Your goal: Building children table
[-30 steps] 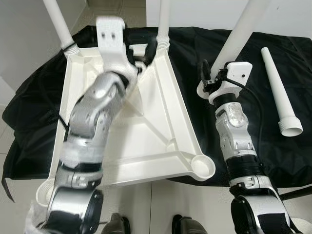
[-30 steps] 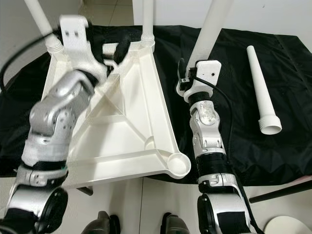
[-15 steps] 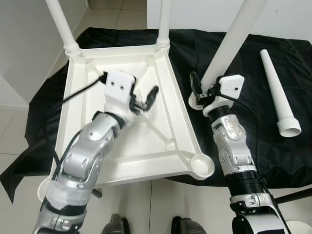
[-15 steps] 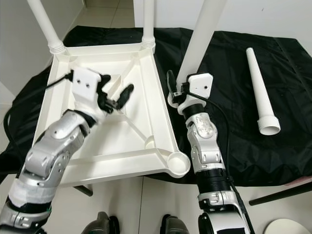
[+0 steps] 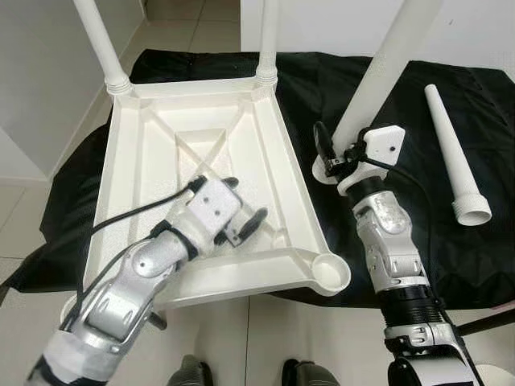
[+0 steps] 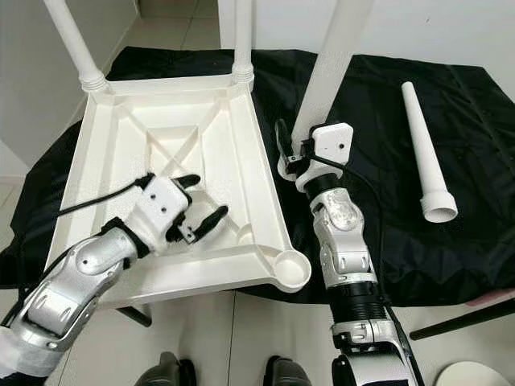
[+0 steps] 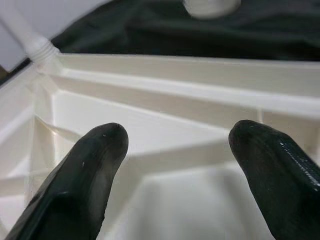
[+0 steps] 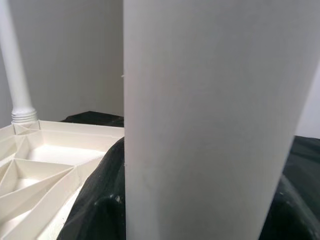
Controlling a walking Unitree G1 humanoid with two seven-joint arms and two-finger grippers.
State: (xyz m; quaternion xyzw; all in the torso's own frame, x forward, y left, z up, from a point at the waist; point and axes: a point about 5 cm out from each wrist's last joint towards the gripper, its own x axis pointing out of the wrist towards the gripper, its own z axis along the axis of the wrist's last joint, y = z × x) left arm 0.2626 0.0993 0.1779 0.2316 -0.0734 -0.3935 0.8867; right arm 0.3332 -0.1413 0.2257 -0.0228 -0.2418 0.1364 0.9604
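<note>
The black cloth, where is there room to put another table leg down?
Bare black cloth lies between the right gripper holding a white leg and the loose white plastic leg. The upturned white plastic tabletop, under the open left gripper, crowds the left.

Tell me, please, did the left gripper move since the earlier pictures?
Yes. The left gripper has come back toward the robot: earlier it was up near the far screwed-in leg, now it hovers open over the upturned tabletop near its close rim.

The upturned table top and its legs look like smooth white plastic, faintly glossy. The black cloth beneath is matt and creased (wrinkled most at its edges). The arms' silver casings shine.
</note>
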